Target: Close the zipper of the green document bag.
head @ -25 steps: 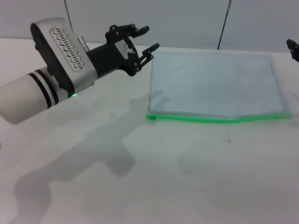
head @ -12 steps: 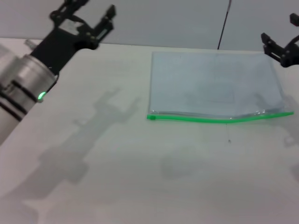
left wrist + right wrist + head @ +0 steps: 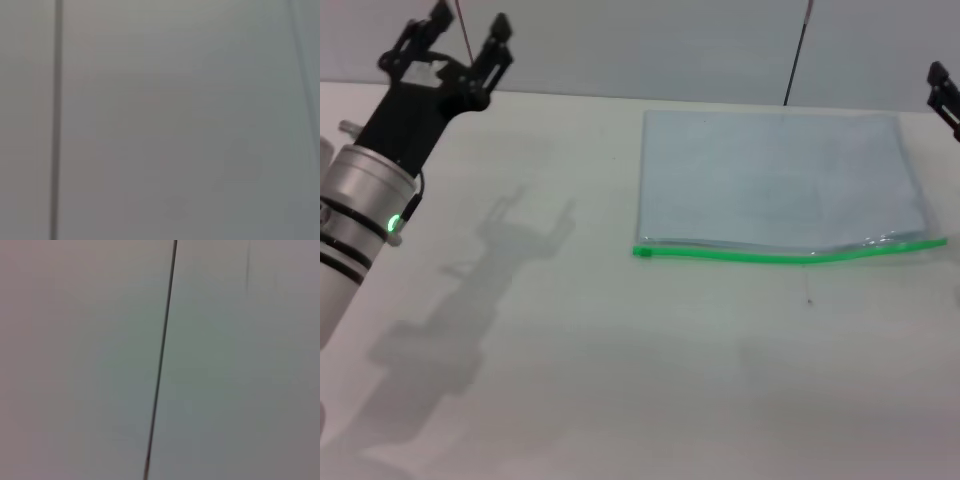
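Green plastic runs along the near long edge of the bag (image 3: 775,180): that strip is the zipper (image 3: 790,256), and we use the bag as our landmark. The bag lies flat on the white table (image 3: 620,380), with nothing on it and nothing touching it.

Our left gripper (image 3: 458,45) hangs in the air well off the bag's left end, up near the table's far edge, fingers spread wide and holding nothing. Our right gripper (image 3: 944,92) shows only as a dark tip at the bag's far right corner, at the picture's edge; we cannot tell how its fingers stand. Both wrist views show only a plain wall with a dark seam, so they add nothing about the bag.

On progress, we judge from the strip alone. From the left end to past the middle it lies straight and flat. Toward the right end it buckles upward, and a pale glint sits just behind it there, which may be a gap or the slider; we cannot make out the tab itself. So we cannot say whether the zip is fully shut. With neither gripper on the bag, either the pull is yet to come or the work is over.
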